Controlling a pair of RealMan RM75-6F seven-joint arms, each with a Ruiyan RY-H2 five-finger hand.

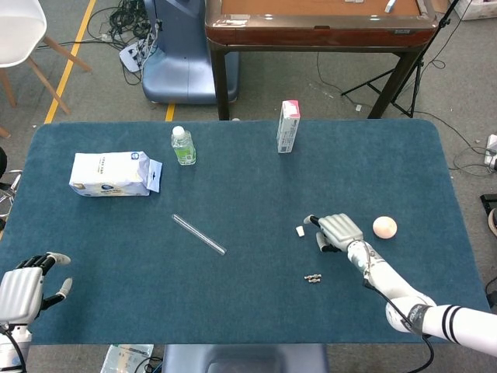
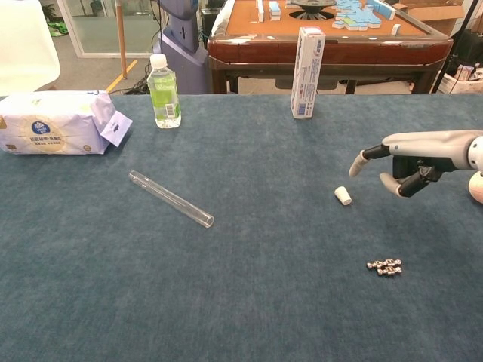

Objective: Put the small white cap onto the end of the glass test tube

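The left hand hovered over the table's near left corner, fingers loosely apart, holding nothing. A small metal piece lay near the front. Beyond it the right hand hovered with fingers spread and empty, one fingertip just beside the small white cap. The glass test tube lay well apart to the left. Farther back sat a tissue pack, a green-labelled bottle and an upright carton; their printing was too small to read.
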